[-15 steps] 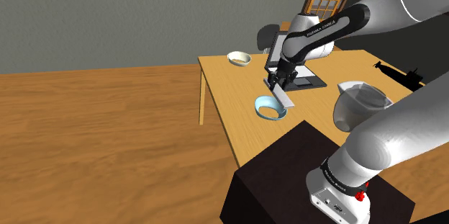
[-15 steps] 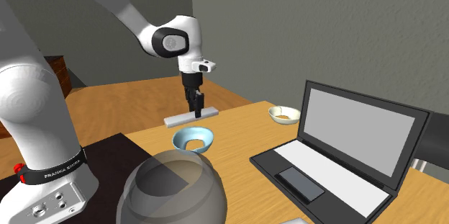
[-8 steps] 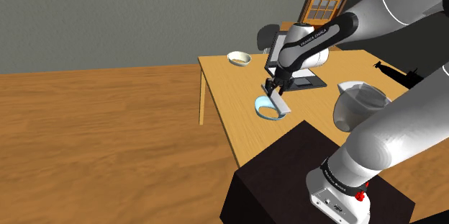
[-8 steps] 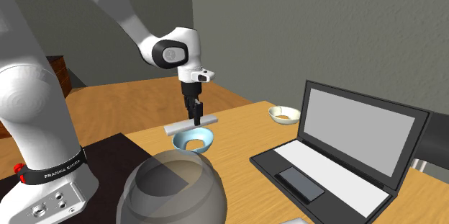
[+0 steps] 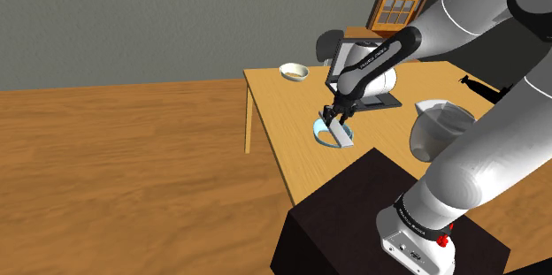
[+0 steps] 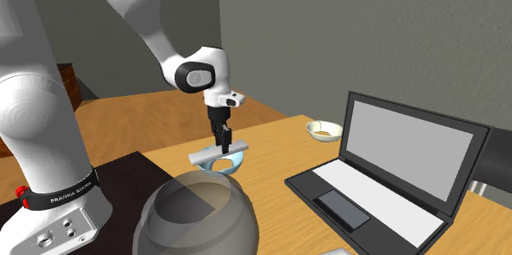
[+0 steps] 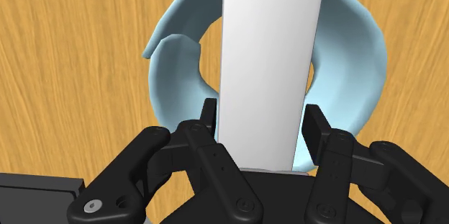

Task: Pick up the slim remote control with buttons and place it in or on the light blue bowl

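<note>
White remote [image 7: 270, 57] — gripper [image 7: 262, 119] jaws closed on its middle — is level just over the bowl [image 7: 352, 50] by the table [image 5: 270, 96] edge nearest the stand [image 5: 389, 216], centred so release should rest it across the rim.

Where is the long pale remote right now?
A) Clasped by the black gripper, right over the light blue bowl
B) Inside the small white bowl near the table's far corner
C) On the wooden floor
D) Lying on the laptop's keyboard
A: in the wrist view the gripper is shut on the pale remote, which hangs across the light blue bowl; the second exterior view also shows it over that bowl.
</note>
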Controlling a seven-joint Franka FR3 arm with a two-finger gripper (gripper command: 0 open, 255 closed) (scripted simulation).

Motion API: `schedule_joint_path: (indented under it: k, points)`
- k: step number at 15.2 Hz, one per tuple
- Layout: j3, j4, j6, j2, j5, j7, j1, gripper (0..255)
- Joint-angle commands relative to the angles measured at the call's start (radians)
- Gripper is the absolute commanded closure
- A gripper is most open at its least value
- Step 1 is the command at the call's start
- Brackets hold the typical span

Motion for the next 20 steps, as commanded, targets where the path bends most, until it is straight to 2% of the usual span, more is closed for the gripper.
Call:
schedule_joint_path:
  k: [1, 8, 9, 14, 18, 20]
  points:
    - [0.0, -0.002, 0.026, 0.023, 0.007, -0.005, 0.001, 255]
    - [0.0, -0.002, 0.026, 0.023, 0.007, -0.005, 0.001, 255]
    - [0.0, -0.002, 0.026, 0.023, 0.007, -0.005, 0.001, 0]
    - [0.0, -0.002, 0.026, 0.023, 0.007, -0.005, 0.001, 0]
    - [0.002, 0.013, -0.131, -0.119, -0.026, 0.02, -0.003, 0]
    - [0.003, 0.013, -0.131, -0.119, -0.026, 0.019, -0.004, 0]
